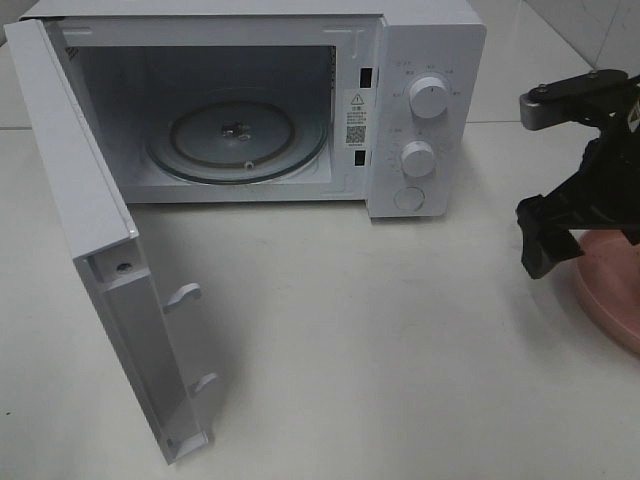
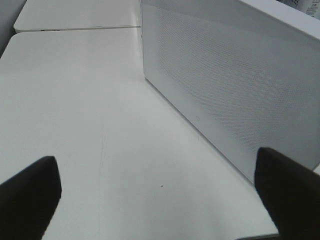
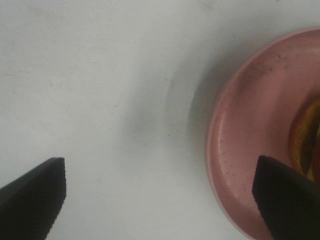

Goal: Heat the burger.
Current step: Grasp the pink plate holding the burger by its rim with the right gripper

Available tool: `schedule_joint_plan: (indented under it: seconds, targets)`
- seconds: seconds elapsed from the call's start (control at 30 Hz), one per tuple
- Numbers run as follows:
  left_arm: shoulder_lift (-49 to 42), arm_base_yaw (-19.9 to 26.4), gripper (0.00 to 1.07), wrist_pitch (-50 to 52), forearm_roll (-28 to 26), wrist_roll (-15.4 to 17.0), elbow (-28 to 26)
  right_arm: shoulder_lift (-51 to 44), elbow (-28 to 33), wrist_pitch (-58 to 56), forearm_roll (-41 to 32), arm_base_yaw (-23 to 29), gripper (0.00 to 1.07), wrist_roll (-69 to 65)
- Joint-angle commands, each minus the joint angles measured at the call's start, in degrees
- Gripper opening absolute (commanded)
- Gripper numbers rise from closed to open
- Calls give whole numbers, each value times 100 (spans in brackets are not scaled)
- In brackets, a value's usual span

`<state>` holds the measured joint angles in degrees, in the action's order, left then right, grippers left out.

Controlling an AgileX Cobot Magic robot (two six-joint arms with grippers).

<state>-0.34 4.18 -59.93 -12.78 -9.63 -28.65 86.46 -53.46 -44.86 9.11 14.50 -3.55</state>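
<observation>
My right claw (image 3: 159, 172) stands wide open with nothing in it. Between its 2 fingers I see only bare worktop (image 3: 100, 75) and the rim of the pink plate (image 3: 235, 150). The burger (image 3: 306, 142) sits on that plate. Only an orange-brown sliver of it shows at the edge of my right wrist view, off to 1 side of my grasp line rather than between the fingers. The high view does not show it at all. My left claw (image 2: 156, 162) is just as wide open and empty, hanging over the worktop beside a white dotted panel of the microwave (image 1: 400, 50).

I judge the step in hand to be getting the right claw around the burger. To do it well, I should shift across the plate until the bun sits centred between the 2 fingers before I go down. The pads should meet the burger's sides low, near the patty, and stay clear of the plate's rim. It is a soft stack, so I should close gently, firm enough to carry it but not enough to squash it or slide the layers apart. I would then lift straight up.

The door (image 1: 80, 200) hangs wide open and the glass turntable (image 1: 240, 140) is bare, so I would aim for the turntable's middle.
</observation>
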Motion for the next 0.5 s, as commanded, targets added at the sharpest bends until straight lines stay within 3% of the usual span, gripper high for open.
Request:
schedule_joint_plan:
  seconds: [0.03, 0.5]
  targets:
    - [-109, -11, 100, 29, -6, 23, 17, -34, -6, 52, 92, -166, 98, 120]
    - [-109, -11, 100, 29, -6, 23, 17, 556, 0, 281, 92, -928, 95, 481]
